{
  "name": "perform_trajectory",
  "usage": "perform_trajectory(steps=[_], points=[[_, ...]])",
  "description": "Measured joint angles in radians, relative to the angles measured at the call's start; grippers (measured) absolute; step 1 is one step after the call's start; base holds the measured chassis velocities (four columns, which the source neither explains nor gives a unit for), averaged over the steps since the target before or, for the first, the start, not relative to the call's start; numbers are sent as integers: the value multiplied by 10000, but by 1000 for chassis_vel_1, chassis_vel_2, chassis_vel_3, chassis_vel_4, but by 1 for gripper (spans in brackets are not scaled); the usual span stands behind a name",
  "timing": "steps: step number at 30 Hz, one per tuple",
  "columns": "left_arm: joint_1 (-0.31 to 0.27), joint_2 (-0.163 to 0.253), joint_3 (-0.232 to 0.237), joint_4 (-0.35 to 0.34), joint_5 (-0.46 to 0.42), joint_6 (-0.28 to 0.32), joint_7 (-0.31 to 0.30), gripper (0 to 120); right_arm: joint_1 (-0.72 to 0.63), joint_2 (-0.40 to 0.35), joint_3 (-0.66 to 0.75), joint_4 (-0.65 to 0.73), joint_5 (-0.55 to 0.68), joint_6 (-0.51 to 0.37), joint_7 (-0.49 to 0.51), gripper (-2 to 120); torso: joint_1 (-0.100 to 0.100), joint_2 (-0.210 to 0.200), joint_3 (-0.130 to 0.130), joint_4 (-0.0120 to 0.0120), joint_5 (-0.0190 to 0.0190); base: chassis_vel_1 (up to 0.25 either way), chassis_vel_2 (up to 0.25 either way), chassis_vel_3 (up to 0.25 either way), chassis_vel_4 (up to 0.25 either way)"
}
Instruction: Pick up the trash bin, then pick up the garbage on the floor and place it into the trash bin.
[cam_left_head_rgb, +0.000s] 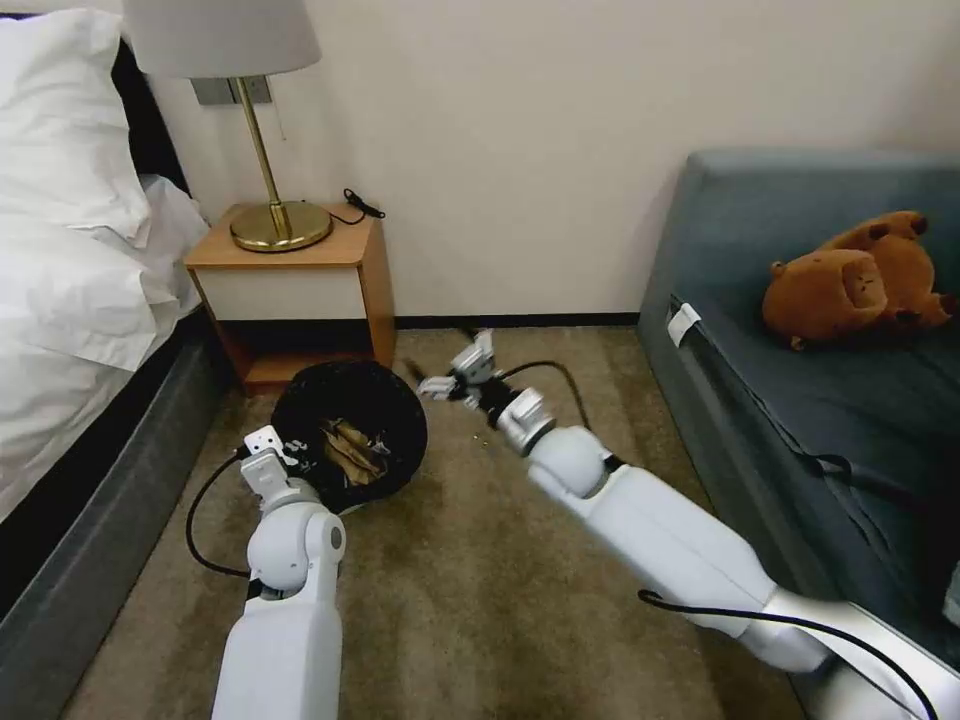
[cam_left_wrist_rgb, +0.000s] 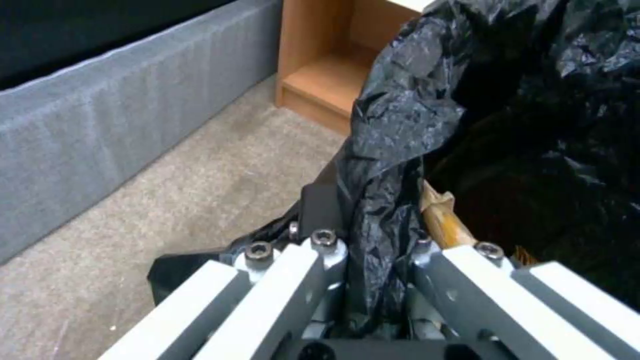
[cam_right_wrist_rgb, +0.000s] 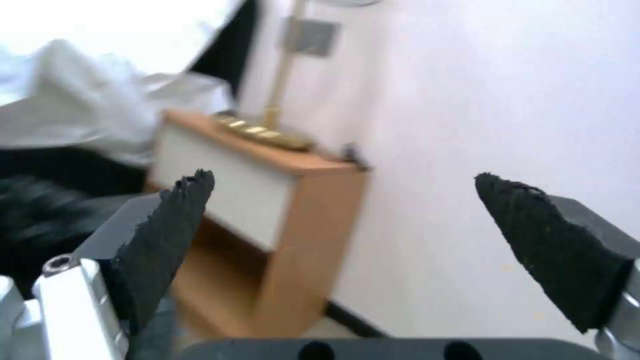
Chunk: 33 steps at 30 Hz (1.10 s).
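Observation:
The trash bin (cam_left_head_rgb: 392, 405), lined with a crinkly black bag, is tilted so its mouth faces me, in front of the nightstand. My left gripper (cam_left_head_rgb: 297, 447) is shut on its near rim; in the left wrist view the fingers (cam_left_wrist_rgb: 320, 210) pinch the folded bag (cam_left_wrist_rgb: 400, 125). Crumpled tan garbage (cam_left_head_rgb: 350, 452) lies inside the bin and also peeks out beside the fingers as tan paper (cam_left_wrist_rgb: 441, 220). My right gripper (cam_left_head_rgb: 438, 352) hovers just right of the bin above the carpet. It is open, and nothing sits between its black pads (cam_right_wrist_rgb: 170, 225).
A wooden nightstand (cam_left_head_rgb: 300, 290) with a brass lamp (cam_left_head_rgb: 272, 215) stands against the wall behind the bin. The bed (cam_left_head_rgb: 80, 300) runs along the left. A grey sofa (cam_left_head_rgb: 800, 400) with a brown plush toy (cam_left_head_rgb: 860, 275) is on the right. Bare carpet (cam_left_head_rgb: 480, 560) lies between.

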<state>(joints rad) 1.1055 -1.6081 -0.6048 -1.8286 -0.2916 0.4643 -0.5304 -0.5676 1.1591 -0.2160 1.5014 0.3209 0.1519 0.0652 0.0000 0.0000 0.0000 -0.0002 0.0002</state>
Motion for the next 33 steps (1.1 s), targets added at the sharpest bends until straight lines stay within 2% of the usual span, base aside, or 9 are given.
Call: perform_trajectory(steps=[4, 8, 11, 13, 14, 16, 23, 28, 33], points=[[-39, 63, -54, 103, -293, 2, -18, 2, -1163, 358, 1836, 692, -202, -307, 348, 100, 0, 0, 0, 0, 0, 0, 0, 0, 0], [-53, 107, -76, 188, -691, 3, -104, 2, -1981, 703, 2694, 1054, 31, -541, 546, 100, 0, 1, -1, 2, -1, 0, 0, 0, 0], [-150, 116, -136, 314, -1417, -2, -416, 2, -2609, 847, 3200, 1107, -50, -470, 487, 100, 0, 0, 0, 2, -1, 0, 0, 0, 0], [-587, 164, -314, 843, -2998, -72, -1567, 2, -3261, 886, 3713, 1076, -306, -149, 198, 100, 0, 0, -1, 0, 0, 0, 0, 0, 0], [-587, 164, -314, 843, -2998, -72, -1567, 2, -3261, 886, 3713, 1076, -306, -149, 198, 100, 0, 0, -1, 0, 0, 0, 0, 0, 0], [-1016, 279, -480, 1577, -3843, -366, -2151, 2, -3647, 885, 4094, 1069, -435, 53, -54, 100, 0, 0, 0, 2, -4, 0, 0, 0, 0], [-1878, 321, -584, 2855, -4226, -1048, -2259, 2, -4233, 883, 4697, 1156, -626, 403, -417, 100, 0, 1, 0, 1, -2, 0, 0, 0, 0], [-2103, 288, -494, 3154, -4182, -1119, -2233, 3, -4481, 906, 4955, 1196, -687, 541, -570, 100, 0, 1, 0, 1, -2, 0, 0, 0, 0], [-2114, 262, -468, 3188, -4102, -1123, -2269, 18, -4635, 921, 5142, 1225, -745, 637, -721, 100, 0, 0, 0, 2, -1, 0, 0, 0, 0]])
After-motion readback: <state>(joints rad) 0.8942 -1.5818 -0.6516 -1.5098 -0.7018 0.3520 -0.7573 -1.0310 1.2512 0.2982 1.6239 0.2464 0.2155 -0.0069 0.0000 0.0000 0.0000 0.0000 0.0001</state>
